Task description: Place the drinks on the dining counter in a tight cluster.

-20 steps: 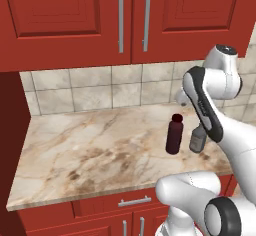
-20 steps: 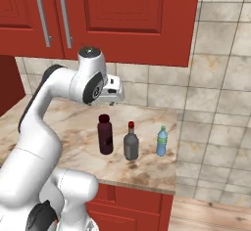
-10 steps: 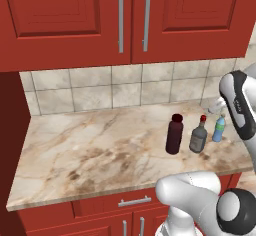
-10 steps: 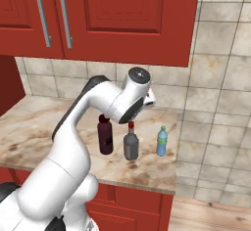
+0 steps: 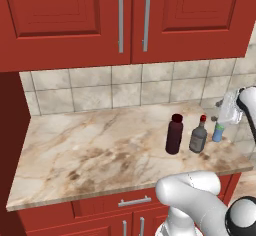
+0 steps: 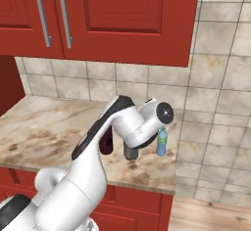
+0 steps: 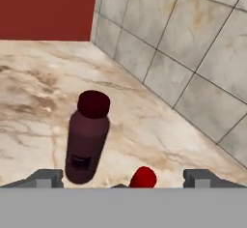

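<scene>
Three drinks stand in a close row on the tiled-backsplash counter (image 5: 100,150), not yet on the dining counter: the maroon bottle (image 5: 174,134), the grey red-capped bottle (image 5: 198,136) just beside it, and the blue-clear water bottle (image 5: 218,131) at the far end near the wall; the gripper (image 7: 124,178) hovers to the right of the red cap (image 7: 143,177), jaws released and spread wide, grasping nothing; the likely risk is crowding; a descending finger could clip a neighbouring bottle and topple it, since the gaps look narrow.
</scene>
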Available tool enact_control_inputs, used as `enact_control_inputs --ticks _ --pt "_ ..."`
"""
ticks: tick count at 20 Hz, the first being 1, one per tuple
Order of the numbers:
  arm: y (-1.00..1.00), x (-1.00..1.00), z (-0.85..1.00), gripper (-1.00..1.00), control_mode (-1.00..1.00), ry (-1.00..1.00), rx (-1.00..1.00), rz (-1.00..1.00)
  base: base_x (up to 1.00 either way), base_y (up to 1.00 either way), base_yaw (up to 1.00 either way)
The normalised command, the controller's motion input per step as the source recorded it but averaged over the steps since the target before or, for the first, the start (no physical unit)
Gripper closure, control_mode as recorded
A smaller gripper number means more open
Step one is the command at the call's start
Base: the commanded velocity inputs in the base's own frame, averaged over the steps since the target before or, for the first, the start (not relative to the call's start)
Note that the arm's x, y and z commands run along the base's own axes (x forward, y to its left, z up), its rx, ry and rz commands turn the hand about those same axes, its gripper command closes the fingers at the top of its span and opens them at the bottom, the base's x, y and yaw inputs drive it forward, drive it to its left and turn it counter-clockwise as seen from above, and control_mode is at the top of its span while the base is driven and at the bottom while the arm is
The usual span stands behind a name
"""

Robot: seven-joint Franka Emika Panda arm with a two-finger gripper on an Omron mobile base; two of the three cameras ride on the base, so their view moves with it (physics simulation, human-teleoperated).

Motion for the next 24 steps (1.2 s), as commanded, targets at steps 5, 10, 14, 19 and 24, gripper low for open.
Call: enact_control_inputs --ticks 5,10,14,19,24 --pt "-0.03 0.26 -0.19 -1.00 -1.00 -0.17 0.02 0.42 0.00 0.00 0.00" --pt "-0.02 -0.04 0.00 -1.00 -1.00 -0.11 0.00 0.15 0.00 0.00 0.00" --pt "-0.09 -0.01 -0.01 -1.00 -1.00 -0.05 0.04 -0.11 0.00 0.00 0.00" --pt "0.00 0.04 -0.19 -1.00 -1.00 0.00 0.09 -0.30 0.00 0.00 0.00" --pt "0.00 0.00 -0.27 -1.00 -1.00 0.11 0.09 -0.05 0.00 0.00 0.00"
